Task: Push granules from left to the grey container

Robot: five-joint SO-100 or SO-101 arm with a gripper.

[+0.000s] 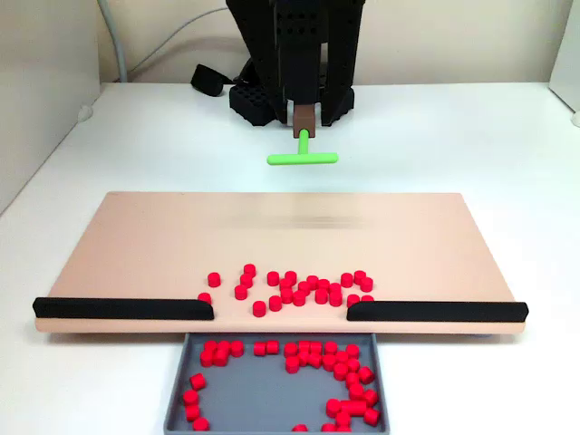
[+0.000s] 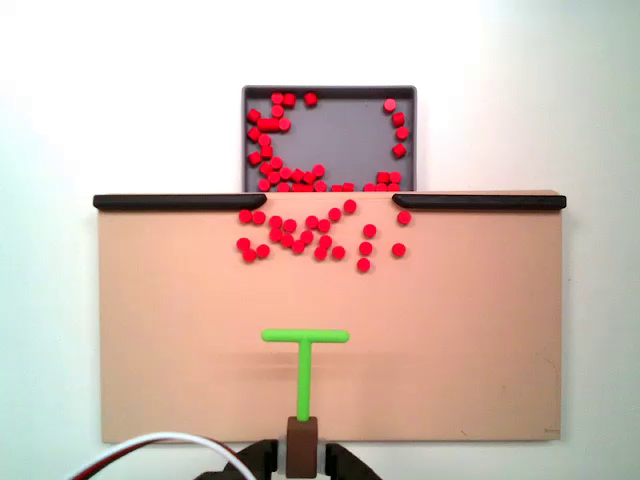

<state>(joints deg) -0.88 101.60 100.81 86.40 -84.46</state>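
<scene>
In the fixed view facing the arm, the grey container (image 1: 272,399) lies nearest, tucked against the tan board's (image 1: 136,245) front edge and holding red granules (image 1: 340,372) along its back and right walls. More granules (image 1: 290,288) (about two dozen) lie loose on the board just behind the gap between the two black rails (image 1: 122,309). Farthest back, the gripper (image 1: 305,116) clasps a brown block bearing the green T-shaped pusher (image 1: 303,158), held well clear of the pellets.
</scene>
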